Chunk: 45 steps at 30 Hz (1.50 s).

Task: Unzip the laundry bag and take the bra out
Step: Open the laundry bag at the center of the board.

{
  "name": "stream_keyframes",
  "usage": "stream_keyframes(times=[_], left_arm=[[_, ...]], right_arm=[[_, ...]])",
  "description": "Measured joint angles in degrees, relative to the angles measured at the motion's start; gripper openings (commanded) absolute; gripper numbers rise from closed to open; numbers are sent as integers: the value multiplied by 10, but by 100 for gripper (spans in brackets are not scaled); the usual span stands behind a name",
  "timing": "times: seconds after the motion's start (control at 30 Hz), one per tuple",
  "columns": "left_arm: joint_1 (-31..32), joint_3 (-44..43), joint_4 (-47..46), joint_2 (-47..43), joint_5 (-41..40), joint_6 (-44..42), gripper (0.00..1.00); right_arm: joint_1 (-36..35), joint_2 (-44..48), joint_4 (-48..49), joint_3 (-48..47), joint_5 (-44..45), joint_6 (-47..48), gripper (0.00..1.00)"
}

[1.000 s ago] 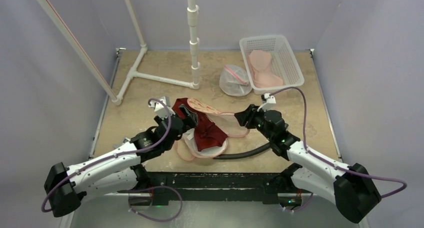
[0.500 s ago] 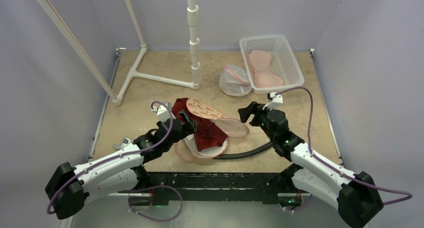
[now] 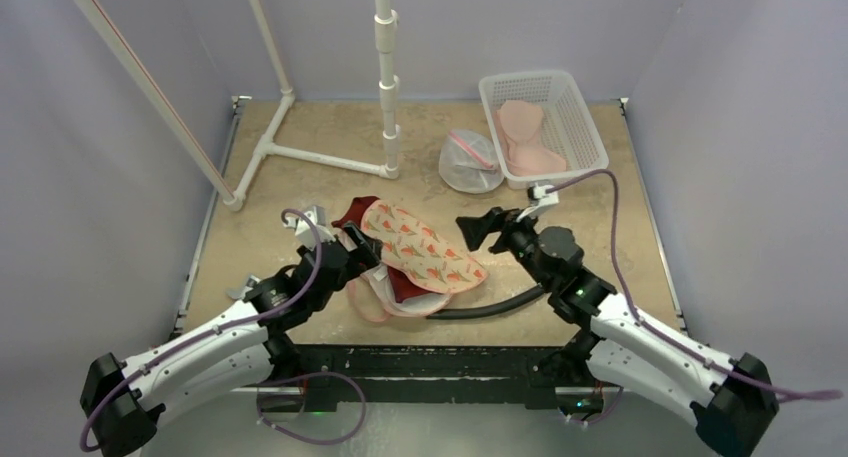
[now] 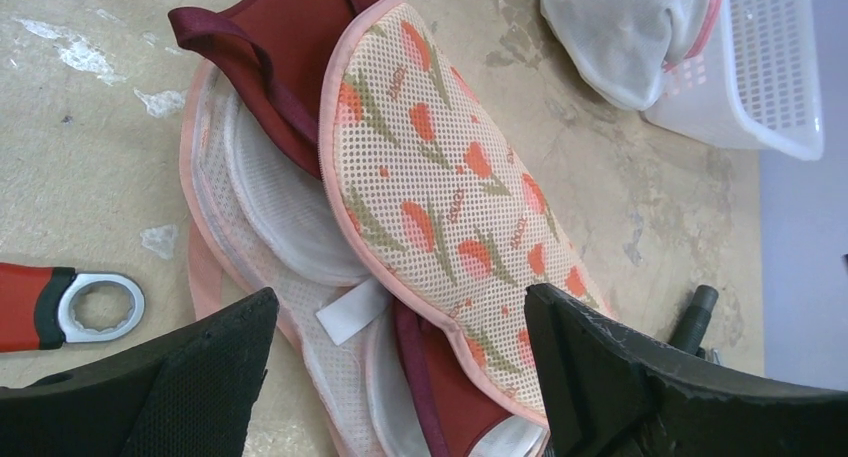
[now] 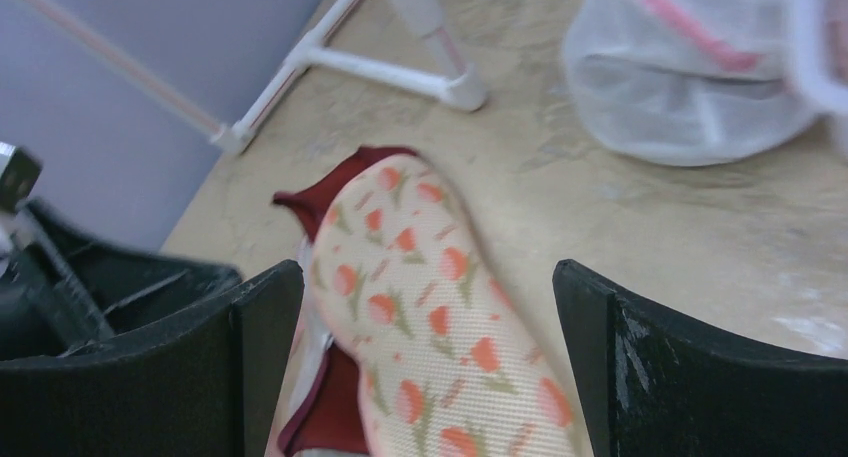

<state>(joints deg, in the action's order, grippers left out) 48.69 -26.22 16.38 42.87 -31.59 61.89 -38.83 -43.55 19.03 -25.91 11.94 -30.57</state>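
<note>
Pink tulip-print mesh laundry bag [image 3: 425, 252] lies mid-table, unzipped, its top flap folded down over the dark red padded bra [image 4: 290, 37]. Bra sits partly inside, with red edges showing at both ends. Left gripper [image 4: 398, 307] hovers over the bag, jaws wide, empty. Right gripper [image 5: 425, 277] hangs just beside the flap, jaws wide, empty.

Risk: with the flap covering the bra, a pinch here likely catches mesh too and drags the whole bag. A strap may also snag on the zip edge.

Overhead rear view, close wrist views, shared bag [image 3: 425, 249]
</note>
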Motion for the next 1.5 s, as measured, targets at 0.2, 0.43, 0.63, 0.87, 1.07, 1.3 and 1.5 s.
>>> stream_keyframes(times=[0.2,0.43,0.63,0.87,1.07,1.3,1.5], left_arm=[[0,0,-1,-8,1,-6,93],[-1,5,-46,38,16,-9,91],[-2,11,-62,80,29,5,89],[-2,11,-4,-3,-2,36,87],[-2,11,60,-69,-31,53,87],[-2,12,76,-61,-33,63,88],[-2,45,29,-43,-15,68,84]], right_arm=[[-87,-113,60,-9,-23,6,97],[-88,-201,98,-9,-82,7,87],[-156,-226,82,-35,-44,75,82],[-278,-266,32,-104,52,166,70],[-280,-271,-61,-106,137,153,82],[-300,-246,-166,-106,177,86,85],[-313,-268,-209,-108,186,26,83]])
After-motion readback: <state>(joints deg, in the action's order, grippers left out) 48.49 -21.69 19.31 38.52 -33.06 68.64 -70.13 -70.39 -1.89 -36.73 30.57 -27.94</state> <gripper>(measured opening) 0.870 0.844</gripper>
